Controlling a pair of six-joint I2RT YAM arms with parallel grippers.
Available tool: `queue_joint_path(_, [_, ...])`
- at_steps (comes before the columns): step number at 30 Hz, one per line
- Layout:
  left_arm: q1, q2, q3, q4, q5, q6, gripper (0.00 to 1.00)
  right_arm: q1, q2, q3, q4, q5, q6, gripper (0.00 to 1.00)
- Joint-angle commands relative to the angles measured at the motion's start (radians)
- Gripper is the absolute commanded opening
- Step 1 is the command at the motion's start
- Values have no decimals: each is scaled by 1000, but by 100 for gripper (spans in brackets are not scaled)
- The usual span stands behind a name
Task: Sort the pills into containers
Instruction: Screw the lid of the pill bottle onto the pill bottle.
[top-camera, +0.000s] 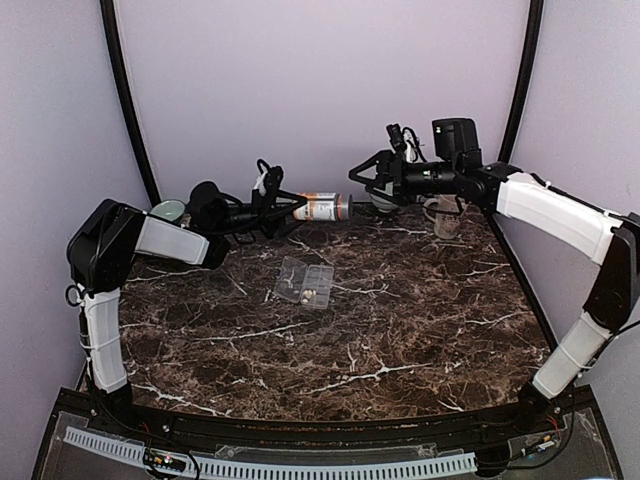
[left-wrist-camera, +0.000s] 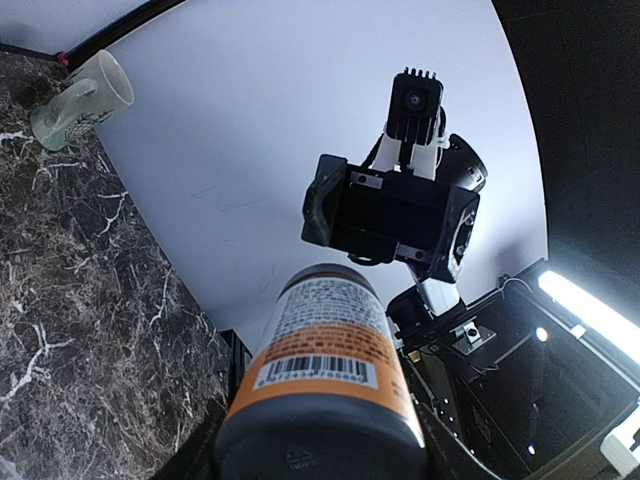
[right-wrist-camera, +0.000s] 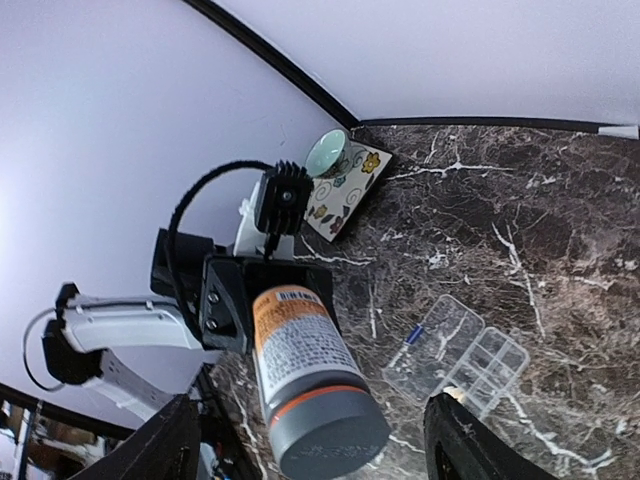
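So the left gripper (top-camera: 283, 208) is clamped on the bottle (top-camera: 322, 208), held sideways over the table's far edge with the cap (right-wrist-camera: 325, 430) aimed at the right gripper (right-wrist-camera: 315, 442). That one's spread wide, probably to unscrew it. The organizer box (top-camera: 303, 282) lies open mid-table with a couple of pale pills (top-camera: 307, 295) inside.

Two arms are counted: left arm (top-camera: 150, 240), right arm (top-camera: 555, 212). One bottle (top-camera: 320, 207) is seen. One box (top-camera: 303, 282) is seen. Two cups are counted: mug (top-camera: 445, 224), teal cup (top-camera: 168, 210). One tile (right-wrist-camera: 350, 195) is seen. Pills (top-camera: 308, 296) cannot be counted.
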Motion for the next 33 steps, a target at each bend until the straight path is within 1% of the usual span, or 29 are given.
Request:
queue_joint_path(1, [6,8,54,94,20,-74,0,-4,-69,-27,-67,10,-214,78])
queue_joint_path(5, [7,17,65,101,27,-104,0,-4,-117,-79,-63,50,-315,80])
queue_joint_path(8, [7,25,72,108,34,-122,0,-5,-147,-112,-33,34,-345,80])
queue_joint_path(13, [6,50,98,148,49,-178,0,-2,-161,-128,-53,-1,-415,80])
queue_joint_path(21, [7,88,140,226,64,-273,0,18,-141,-131,-76,-26,-496,81])
queue_joint_path(33, [6,108,173,240,86,-302,0,67,-64,-68,-119,-17,-552,81])
